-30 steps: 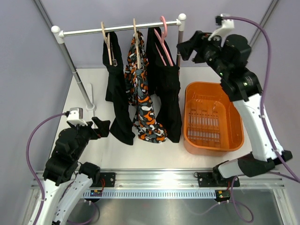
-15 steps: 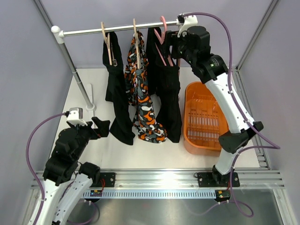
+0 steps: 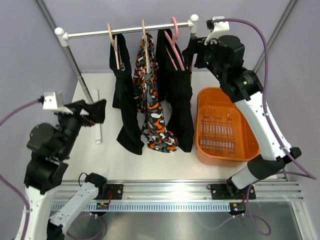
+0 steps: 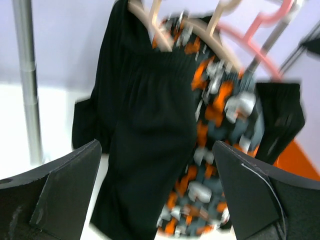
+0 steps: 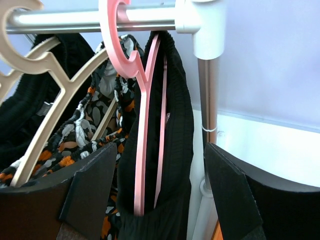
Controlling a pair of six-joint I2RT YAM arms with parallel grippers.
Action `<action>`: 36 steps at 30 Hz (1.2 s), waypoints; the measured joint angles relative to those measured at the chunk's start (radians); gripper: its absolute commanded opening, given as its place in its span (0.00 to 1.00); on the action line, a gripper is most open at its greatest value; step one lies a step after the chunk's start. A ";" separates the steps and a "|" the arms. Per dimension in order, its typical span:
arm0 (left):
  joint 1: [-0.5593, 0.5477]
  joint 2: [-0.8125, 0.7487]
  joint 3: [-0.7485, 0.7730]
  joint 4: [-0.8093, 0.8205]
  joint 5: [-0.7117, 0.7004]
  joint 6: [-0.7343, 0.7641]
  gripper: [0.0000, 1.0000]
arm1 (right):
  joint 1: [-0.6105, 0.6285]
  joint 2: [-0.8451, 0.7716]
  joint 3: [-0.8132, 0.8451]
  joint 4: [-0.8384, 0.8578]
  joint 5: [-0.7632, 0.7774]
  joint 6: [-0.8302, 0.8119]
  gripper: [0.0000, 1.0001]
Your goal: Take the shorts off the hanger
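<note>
three shorts (image 3: 125,100), three hangers (image 3: 115,50), one basket (image 3: 225,156)

The left shorts (image 3: 124,100) are showing plain black, and so are the right shorts (image 3: 179,95). The middle shorts (image 3: 151,107) are showing blotches of orange, white, grey and black. The pink hanger (image 5: 141,150) is looking bright beside the tan hangers (image 3: 114,50). The basket (image 3: 225,155) is shining orange. The rail (image 3: 95,33) is looking silver with white ends. The table (image 3: 115,160) is looking white.

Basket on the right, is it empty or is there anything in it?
Empty. The top view shows only the bare slotted floor of the basket, and all three shorts hang from the rail.
</note>
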 measured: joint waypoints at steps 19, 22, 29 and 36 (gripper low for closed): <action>-0.001 0.962 0.782 0.033 -0.173 0.037 0.84 | 0.000 -0.355 -0.310 0.027 0.009 0.039 0.84; -0.001 1.001 0.813 0.013 -0.196 0.047 0.80 | 0.000 -0.393 -0.315 0.025 0.009 0.039 0.84; -0.011 1.043 0.824 -0.011 -0.215 0.055 0.73 | 0.000 -0.440 -0.343 0.019 0.024 0.039 0.85; -0.024 1.082 0.824 -0.019 -0.236 0.072 0.45 | 0.000 -0.447 -0.370 0.015 0.026 0.039 0.85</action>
